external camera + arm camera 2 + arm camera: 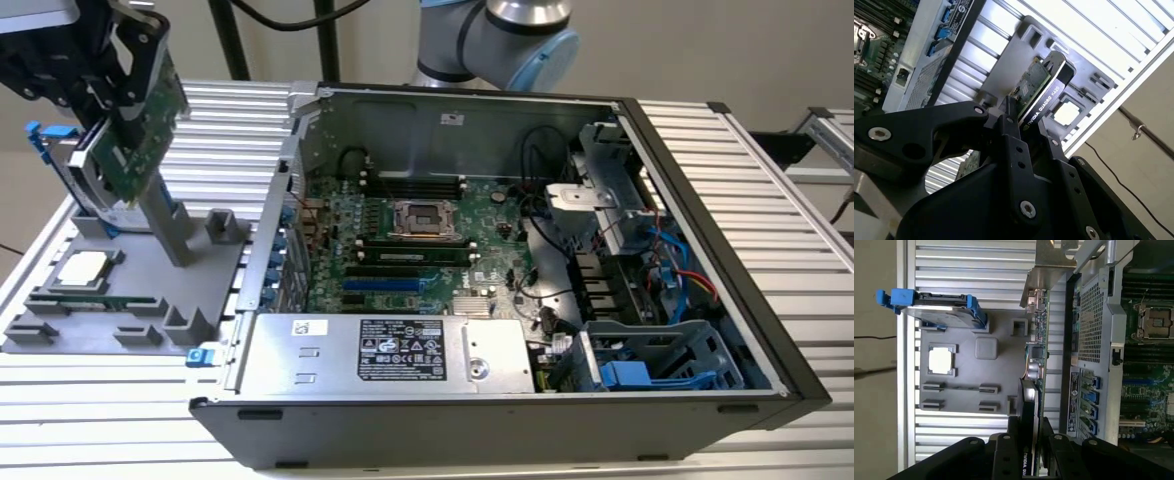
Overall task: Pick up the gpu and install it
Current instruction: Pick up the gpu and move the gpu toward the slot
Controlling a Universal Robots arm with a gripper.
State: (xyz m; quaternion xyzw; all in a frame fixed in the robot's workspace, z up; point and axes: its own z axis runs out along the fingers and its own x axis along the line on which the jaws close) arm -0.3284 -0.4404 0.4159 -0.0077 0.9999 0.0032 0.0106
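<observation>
The gripper (pixel 123 92) had its fingers clamped on the black edge of the graphics card (pixel 136 140). It held the card tilted in the air over the gray tray (pixel 67 335), at about ten o'clock from the open computer case (pixel 427 135) in the exterior view. A silver chip (pixel 83 268) sat in the tray.

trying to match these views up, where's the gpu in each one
Exterior view: gpu, tilted, high on the exterior view's left, above the grey tray.
Second wrist view: gpu clamped in the hand, pointing toward the tray.
First wrist view: gpu edge-on, between the tray and the computer case.
Shared landmark: the silver CPU chip in the tray.
</observation>
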